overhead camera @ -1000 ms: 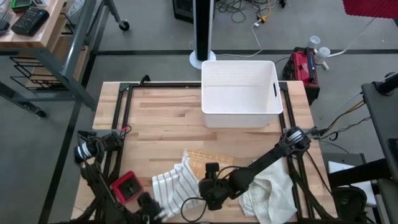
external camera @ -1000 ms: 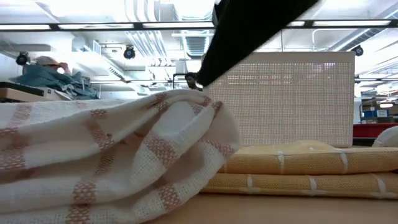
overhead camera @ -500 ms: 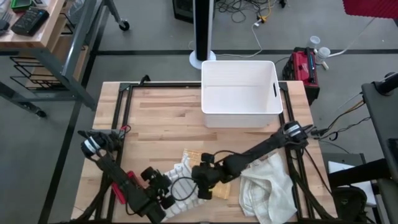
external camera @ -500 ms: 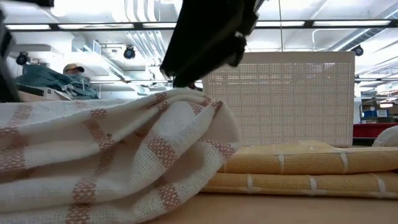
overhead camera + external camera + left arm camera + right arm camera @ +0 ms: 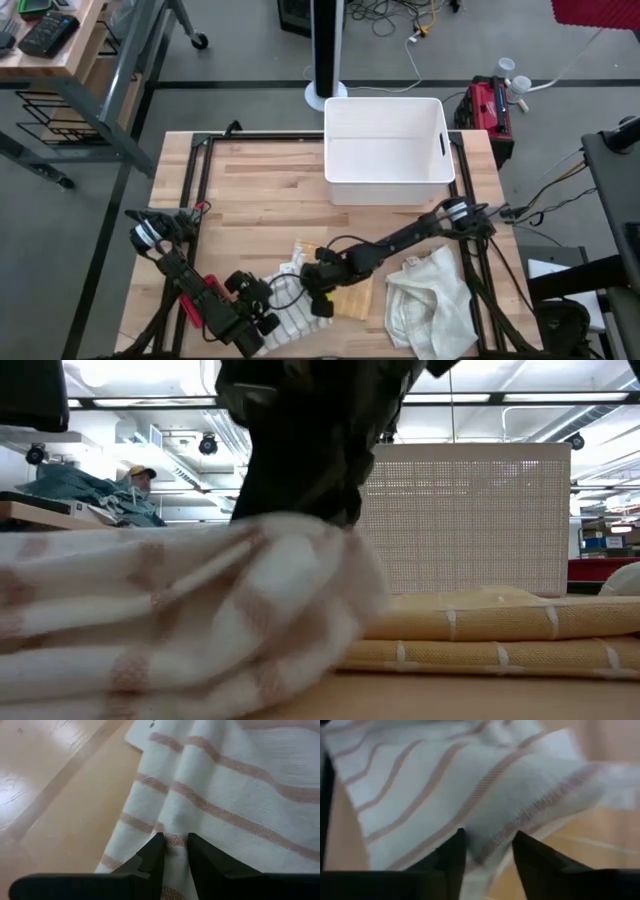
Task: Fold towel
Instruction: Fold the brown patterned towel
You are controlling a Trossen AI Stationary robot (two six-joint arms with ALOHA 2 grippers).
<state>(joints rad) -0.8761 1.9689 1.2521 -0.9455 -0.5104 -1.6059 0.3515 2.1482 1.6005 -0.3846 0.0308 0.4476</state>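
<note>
A white towel with tan stripes (image 5: 288, 300) lies crumpled near the table's front edge, filling the left of the low view (image 5: 170, 610). Both grippers are at it. My left gripper (image 5: 266, 318) stands at its near left part, shut on a raised ridge of cloth (image 5: 173, 840). My right gripper (image 5: 318, 296) reaches in from the right onto the towel's right side. Its fingers are open astride a hemmed edge (image 5: 487, 837). A folded yellow towel (image 5: 350, 296) lies flat on the table, partly under the striped towel's right end. My left gripper pinches a raised ridge of the striped towel (image 5: 173, 831) between its two fingers, slanting down from the table's near left. The rest of the towel lies slack on the table. My right gripper comes down on the towel's right upper fold (image 5: 300, 520) from above. One finger (image 5: 451, 851) stands on each side of a hemmed edge (image 5: 520, 815). Whether the fingers pinch the cloth, I cannot tell.
A crumpled cream towel (image 5: 432, 310) lies at the near right. A white bin (image 5: 385, 150) stands at the far edge, with bare wood (image 5: 260, 190) to its left. Black frame rails (image 5: 195, 200) run along the table's sides. A person (image 5: 135, 485) shows in the room behind.
My left gripper has come from the near edge straight in to the striped towel, tipping downward. My right gripper has swung toward the table's left, over the yellow towel onto the striped one, sinking a little. The striped towel's top is shifting under it.
</note>
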